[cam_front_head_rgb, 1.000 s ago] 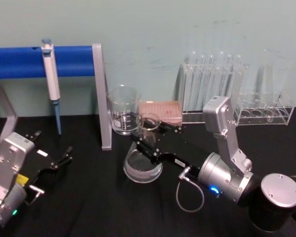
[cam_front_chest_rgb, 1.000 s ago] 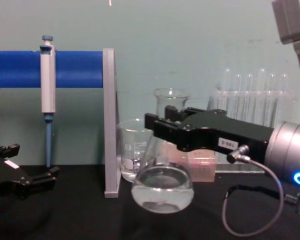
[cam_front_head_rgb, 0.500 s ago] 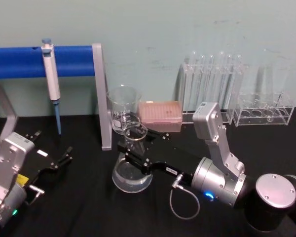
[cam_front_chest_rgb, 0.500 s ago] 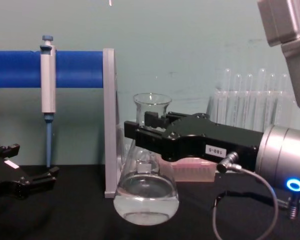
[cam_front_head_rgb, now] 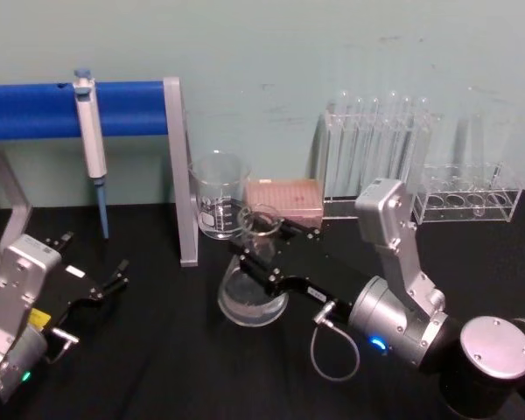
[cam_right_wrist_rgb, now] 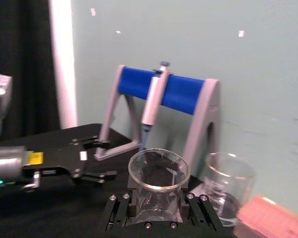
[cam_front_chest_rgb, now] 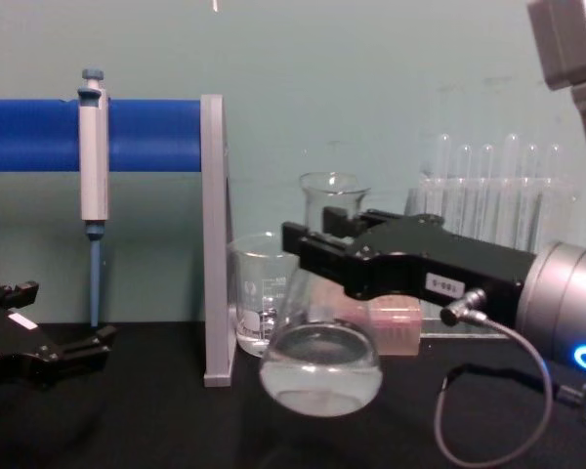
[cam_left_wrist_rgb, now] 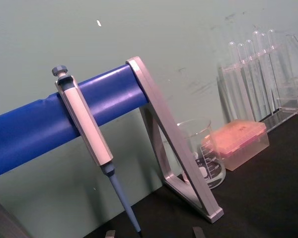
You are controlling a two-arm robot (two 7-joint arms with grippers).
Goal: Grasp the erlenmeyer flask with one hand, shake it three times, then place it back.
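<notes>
The flask (cam_front_head_rgb: 247, 302) stands straight up, wide bottom down and thin neck on top. The right gripper (cam_front_head_rgb: 254, 242) reaches in flat from the robot's right side and squeezes that neck between its two fingers. From the right wrist camera, the round open mouth sits right between the black fingers (cam_right_wrist_rgb: 118, 210). From the chest camera, the flask looks lifted a little off the black table (cam_front_chest_rgb: 127, 430), with water resting in its bottom. A beaker (cam_front_head_rgb: 217, 197) is just behind it and a grey post (cam_front_head_rgb: 182, 175) is near on its left, so I think there is little room to shake that way. The left gripper (cam_front_head_rgb: 94, 284) sits well apart on the left, fingers spread, holding nothing.
</notes>
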